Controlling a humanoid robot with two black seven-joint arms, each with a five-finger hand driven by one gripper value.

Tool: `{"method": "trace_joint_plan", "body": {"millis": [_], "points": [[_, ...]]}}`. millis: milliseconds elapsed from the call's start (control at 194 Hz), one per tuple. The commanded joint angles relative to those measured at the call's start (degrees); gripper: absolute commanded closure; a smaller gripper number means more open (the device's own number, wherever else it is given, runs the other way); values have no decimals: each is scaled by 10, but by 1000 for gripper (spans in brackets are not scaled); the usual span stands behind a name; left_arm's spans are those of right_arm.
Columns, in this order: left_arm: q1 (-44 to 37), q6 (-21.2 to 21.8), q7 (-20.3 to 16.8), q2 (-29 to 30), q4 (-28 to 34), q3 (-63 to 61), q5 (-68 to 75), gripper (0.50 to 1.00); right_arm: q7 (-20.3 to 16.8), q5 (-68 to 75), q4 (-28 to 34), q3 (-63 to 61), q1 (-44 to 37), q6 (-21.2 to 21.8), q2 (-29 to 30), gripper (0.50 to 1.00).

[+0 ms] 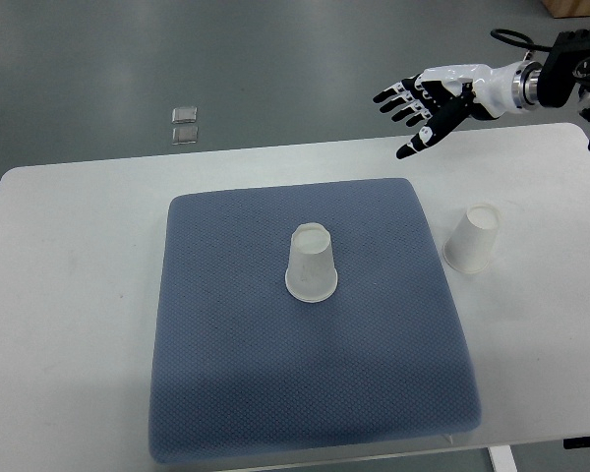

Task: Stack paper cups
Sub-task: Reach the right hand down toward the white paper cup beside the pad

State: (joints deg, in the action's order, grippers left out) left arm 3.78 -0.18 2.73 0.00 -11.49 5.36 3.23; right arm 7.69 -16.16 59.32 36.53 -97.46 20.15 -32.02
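A white paper cup (pixel 312 262) stands upside down near the middle of the blue mat (pixel 236 383). A second white paper cup (pixel 472 238) stands upside down on the white table (pixel 69 295), just right of the mat. My right hand (pixel 419 105) hovers above the table's far edge at the upper right, well above and behind both cups, its black-tipped fingers spread and holding nothing. The left arm does not show.
Two small clear squares (pixel 185 125) lie on the grey floor beyond the table's far edge. The table's near edge runs along the bottom of the picture, with a leg bracket (pixel 501 458) at the lower right.
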Motion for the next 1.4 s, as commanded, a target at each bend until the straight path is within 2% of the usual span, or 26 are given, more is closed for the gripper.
{"method": "trace_joint_plan", "body": {"millis": [0, 67, 150, 289, 460, 558, 739, 827, 935, 1132, 1395], "points": [[0, 0, 0, 0, -3, 0, 0, 500, -6, -81, 60, 121, -93, 2, 12, 572], [0, 0, 0, 0, -4, 0, 0, 500, -9, -124, 92, 183, -146, 9, 28, 572], [0, 0, 0, 0, -4, 0, 0, 500, -9, -165, 121, 242, -218, 37, 34, 572], [0, -1, 0, 0, -6, 0, 0, 500, -9, -178, 156, 261, -340, 147, 25, 570], [0, 0, 0, 0, -6, 0, -1, 500, -9, -180, 170, 263, -417, 149, 12, 570], [0, 0, 0, 0, -6, 0, -1, 500, -10, -180, 176, 263, -434, 149, 6, 570], [0, 0, 0, 0, -6, 0, -1, 500, -11, -179, 176, 263, -423, 149, 5, 572], [0, 0, 0, 0, -6, 0, -1, 500, -12, -179, 171, 264, -384, 149, 4, 572], [0, 0, 0, 0, -6, 0, -1, 500, -34, -177, 156, 275, -313, 54, 3, 572], [0, 0, 0, 0, -6, 1, -1, 500, -41, -165, 145, 269, -189, -75, 2, 572], [0, 0, 0, 0, -6, 1, -1, 500, -41, -90, 129, 269, -91, -184, 21, 572]]}}
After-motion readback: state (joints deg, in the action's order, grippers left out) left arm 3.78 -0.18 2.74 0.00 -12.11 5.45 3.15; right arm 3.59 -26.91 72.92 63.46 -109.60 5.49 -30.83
